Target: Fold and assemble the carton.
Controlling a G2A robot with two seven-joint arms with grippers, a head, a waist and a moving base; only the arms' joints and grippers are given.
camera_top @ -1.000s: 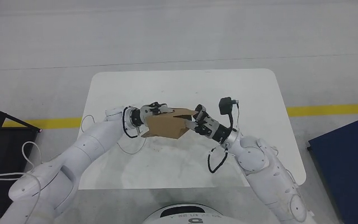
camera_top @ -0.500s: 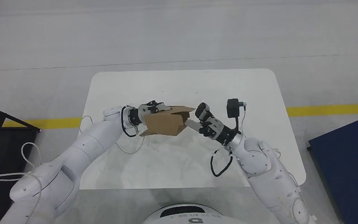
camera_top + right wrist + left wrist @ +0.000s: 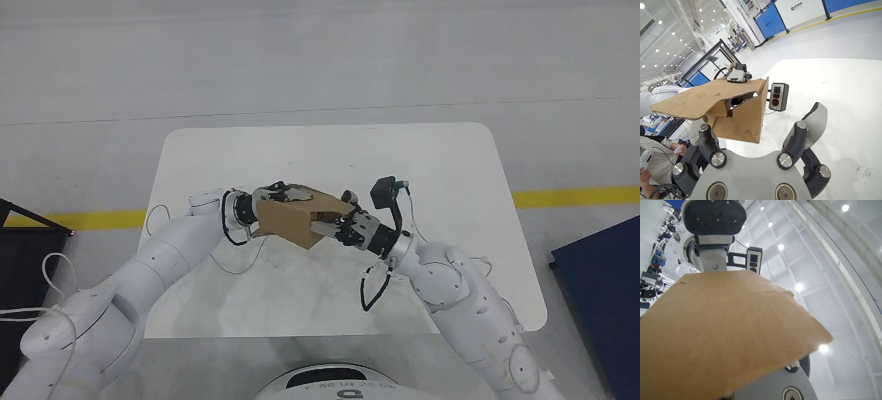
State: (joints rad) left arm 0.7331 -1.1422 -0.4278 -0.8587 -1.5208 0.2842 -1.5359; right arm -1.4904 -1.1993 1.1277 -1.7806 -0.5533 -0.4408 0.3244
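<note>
A brown carton (image 3: 298, 214) is held above the middle of the white table (image 3: 450, 170), partly folded, with one long flap sticking out over its open end. My left gripper (image 3: 268, 196) is shut on the carton's top panel; its upper finger (image 3: 736, 76) lies on the panel, its pad (image 3: 713, 217) flat on the cardboard (image 3: 719, 332). My right gripper (image 3: 335, 229) is open at the carton's open end. In the right wrist view the carton (image 3: 745, 117) sits between the spread fingers, the flap (image 3: 694, 102) covers one, and the other finger (image 3: 815, 115) stands free.
The table's front edge (image 3: 330, 332) runs close to both arms. Bare tabletop lies on the far side and to the right. A dark blue object (image 3: 600, 290) stands on the floor off the right edge, and a black frame (image 3: 20, 240) off the left.
My right gripper has moved left, back in against the carton's open end and under its flap. The carton has turned in my left gripper, its right end now lower.
</note>
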